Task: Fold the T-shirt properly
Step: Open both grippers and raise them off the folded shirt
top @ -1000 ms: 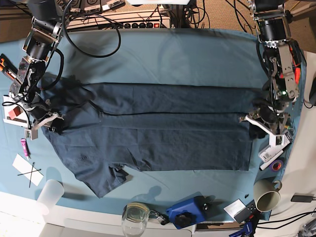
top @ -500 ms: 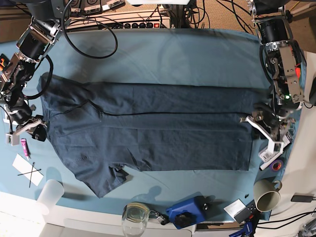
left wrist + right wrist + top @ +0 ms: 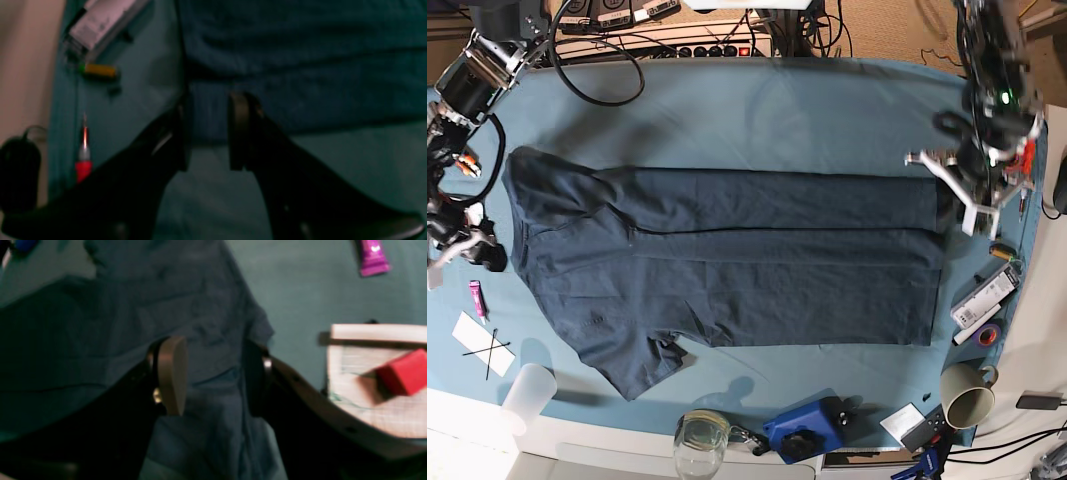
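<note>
The T-shirt point(image 3: 727, 270) lies flat across the surface point(image 3: 757, 110), partly folded lengthwise. Both the left gripper point(image 3: 208, 133) and right gripper point(image 3: 213, 373) hover with jaws apart, empty. Judged next: regrasp both ends evenly, keep edges aligned

T-shirt point(image 3: 727, 265) is showing as matt navy cloth, lightly creased. Tablecloth point(image 3: 757, 110) is reading as smoother matt teal fabric. Right gripper point(image 3: 213, 373) fingers point(image 3: 171, 373) are looking like glossy black plastic with a tan matt pad. Glass point(image 3: 701, 440) is gleaming clear; mug point(image 3: 967, 395) is looking glazed ceramic.
</note>
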Robot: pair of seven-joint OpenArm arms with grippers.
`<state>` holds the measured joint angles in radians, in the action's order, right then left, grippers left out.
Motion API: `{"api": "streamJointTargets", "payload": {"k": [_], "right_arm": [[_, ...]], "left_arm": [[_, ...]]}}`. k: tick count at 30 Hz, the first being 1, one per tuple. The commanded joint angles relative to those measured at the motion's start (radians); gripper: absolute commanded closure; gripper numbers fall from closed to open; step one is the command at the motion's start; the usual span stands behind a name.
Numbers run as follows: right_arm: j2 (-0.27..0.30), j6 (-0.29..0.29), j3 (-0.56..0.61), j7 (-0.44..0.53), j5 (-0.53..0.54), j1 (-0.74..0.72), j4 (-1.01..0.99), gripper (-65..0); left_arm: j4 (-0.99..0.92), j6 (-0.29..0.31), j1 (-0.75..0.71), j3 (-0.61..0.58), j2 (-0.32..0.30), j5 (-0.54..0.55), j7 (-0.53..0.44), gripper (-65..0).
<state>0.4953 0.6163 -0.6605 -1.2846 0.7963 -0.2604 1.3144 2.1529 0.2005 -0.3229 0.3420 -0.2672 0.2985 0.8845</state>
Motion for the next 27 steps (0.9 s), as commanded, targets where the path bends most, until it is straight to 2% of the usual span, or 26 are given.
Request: {"api": "streamJointTargets", "payload": {"k": [1, 5, 8, 11, 14, 19, 27], "right_arm": [[0.031, -0.002, -0.037, 0.023, 0.019, -0.016, 0.018, -27.6], [0.031, -0.001, -0.166, 0.013, 0.019, 0.024, 0.012, -27.7], [0.031, 0.001, -0.216, -0.002, 0.020, 0.089, 0.012, -27.7], [0.030, 0.003, -0.219, -0.003, 0.031, 0.169, 0.012, -27.7], [0.028, 0.049, -0.217, -0.002, 0.060, 0.237, 0.012, -27.7], [0.016, 0.049, -0.218, 0.037, 0.060, 0.300, 0.012, -27.7], [-0.053, 0.048, -0.217, 0.106, 0.048, 0.304, -0.049, -27.6]], "left_arm": [[0.048, -0.002, -0.027, 0.003, -0.010, 0.008, -0.027, -18.6], [0.144, -0.002, -0.142, 0.003, -0.008, 0.007, -0.032, -18.6], [0.181, -0.002, -0.198, 0.003, 0.005, 0.007, -0.046, -18.6], [0.192, -0.002, -0.225, 0.003, 0.032, 0.008, -0.056, -18.6], [0.192, -0.002, -0.229, 0.003, 0.073, 0.008, -0.054, -18.6], [0.192, -0.002, -0.228, 0.003, 0.132, 0.013, -0.055, -18.6], [0.192, -0.001, -0.229, 0.003, 0.153, 0.030, -0.054, -18.6]]}}
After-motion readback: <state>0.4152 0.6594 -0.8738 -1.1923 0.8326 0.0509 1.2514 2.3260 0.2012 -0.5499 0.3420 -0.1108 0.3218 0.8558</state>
